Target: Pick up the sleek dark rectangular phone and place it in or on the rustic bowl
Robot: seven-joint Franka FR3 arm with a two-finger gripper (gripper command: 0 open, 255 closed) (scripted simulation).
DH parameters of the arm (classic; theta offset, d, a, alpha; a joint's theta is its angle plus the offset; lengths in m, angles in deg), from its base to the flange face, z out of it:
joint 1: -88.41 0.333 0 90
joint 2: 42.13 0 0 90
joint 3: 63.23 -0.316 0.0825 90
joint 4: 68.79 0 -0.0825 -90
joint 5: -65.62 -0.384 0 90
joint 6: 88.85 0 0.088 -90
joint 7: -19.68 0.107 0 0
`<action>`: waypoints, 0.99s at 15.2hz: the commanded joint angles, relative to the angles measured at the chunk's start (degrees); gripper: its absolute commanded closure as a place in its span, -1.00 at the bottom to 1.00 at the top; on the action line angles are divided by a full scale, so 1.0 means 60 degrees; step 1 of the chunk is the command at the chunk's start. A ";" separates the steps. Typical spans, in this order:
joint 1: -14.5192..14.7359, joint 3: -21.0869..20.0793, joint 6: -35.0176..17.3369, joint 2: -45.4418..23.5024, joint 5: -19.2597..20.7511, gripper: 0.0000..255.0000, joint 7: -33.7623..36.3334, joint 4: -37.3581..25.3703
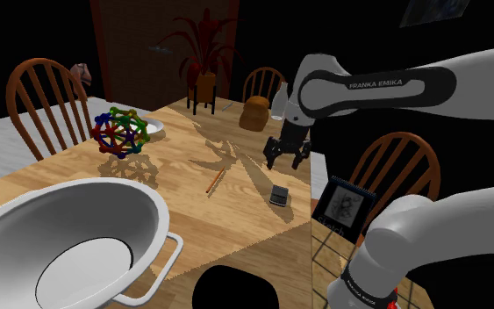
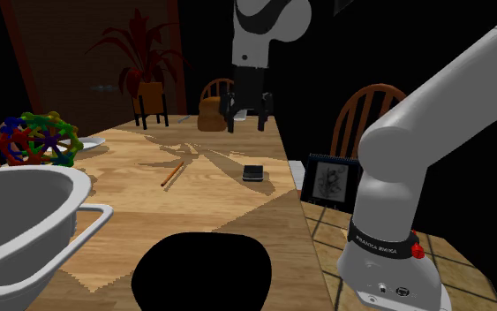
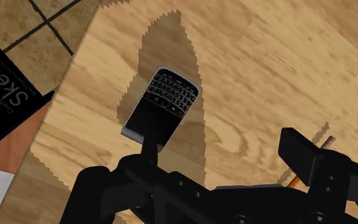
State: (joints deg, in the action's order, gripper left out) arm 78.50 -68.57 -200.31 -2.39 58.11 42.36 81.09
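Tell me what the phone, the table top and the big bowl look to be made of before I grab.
Phone: dark, slightly glossy casing with a silvery edge at one end and a small keypad, probably plastic.
Table top: light wood with a matte look; the grain bands show plainly.
Bowl: drawn plain white and smooth, so its material cannot be told.

Arm outstretched, jaws apart, pointing down
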 commanded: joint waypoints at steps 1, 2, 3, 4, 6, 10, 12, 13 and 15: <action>-0.0341 -0.0050 -0.0677 -0.0351 -0.0038 -1.00 0.0605 0.0325; -0.0501 -0.0071 -0.1001 -0.0489 -0.0061 -1.00 0.0889 0.0519; -0.0660 -0.0091 -0.1328 -0.0636 -0.0084 -1.00 0.1173 0.0710; -0.0821 -0.0114 -0.1659 -0.0791 -0.0109 -1.00 0.1454 0.0896; -0.1138 -0.0154 -0.2336 -0.1129 -0.0162 -1.00 0.2017 0.1255; -0.1348 -0.0209 -0.3175 -0.1594 -0.0237 -1.00 0.2410 0.1644; -0.1330 -0.0236 -0.3519 -0.1806 -0.0273 -1.00 0.2399 0.1775; -0.1321 -0.0249 -0.3693 -0.1919 -0.0291 -1.00 0.2393 0.1837; -0.1302 -0.0274 -0.4047 -0.2155 -0.0328 -1.00 0.2381 0.1953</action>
State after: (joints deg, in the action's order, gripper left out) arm 70.63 -70.14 -223.27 -14.60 56.28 56.71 92.25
